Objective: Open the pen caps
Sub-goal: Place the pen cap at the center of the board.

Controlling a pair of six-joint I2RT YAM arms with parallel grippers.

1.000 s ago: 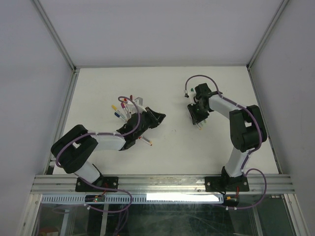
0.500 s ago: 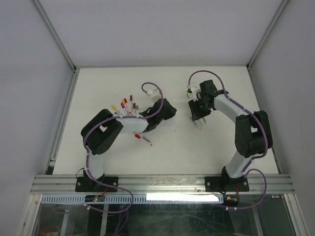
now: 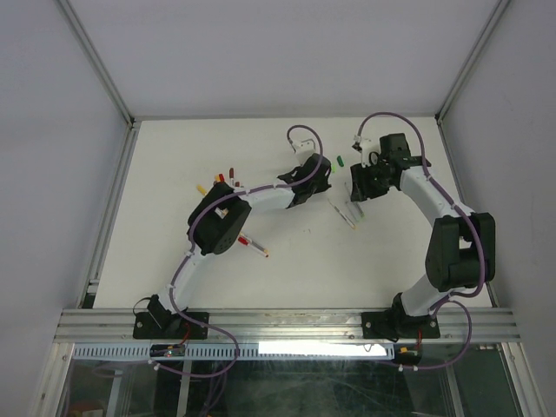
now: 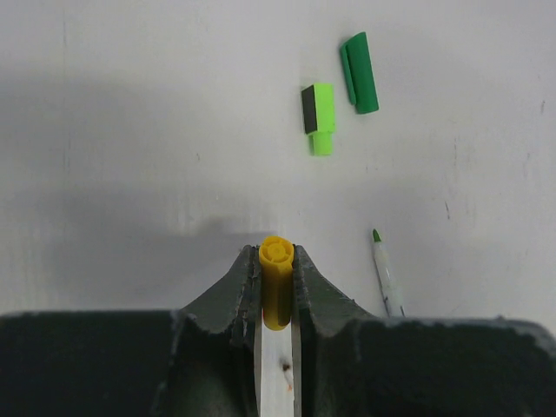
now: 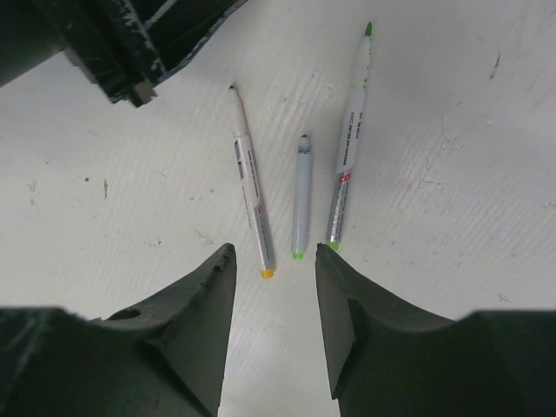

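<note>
My left gripper (image 4: 276, 261) is shut on a yellow pen cap (image 4: 276, 287) and hovers over the table's middle (image 3: 321, 184). On the table ahead of it lie a bright green cap (image 4: 319, 117) and a dark green cap (image 4: 359, 72). My right gripper (image 5: 274, 252) is open and empty, just above the near ends of three uncapped pens: a yellow-ended one (image 5: 252, 187), a grey one (image 5: 301, 195) and a green-tipped one (image 5: 347, 143). The top view shows the right gripper (image 3: 358, 189) beside these pens (image 3: 347, 213).
Several capped pens (image 3: 221, 181) lie in a cluster at the left, partly hidden by the left arm. One red-capped pen (image 3: 252, 245) lies apart, nearer the front. The table's raised metal rim (image 3: 117, 200) runs along the left side.
The left arm has swung right and farther out, from the pen cluster to the table's middle. The right gripper has opened and risen.
</note>
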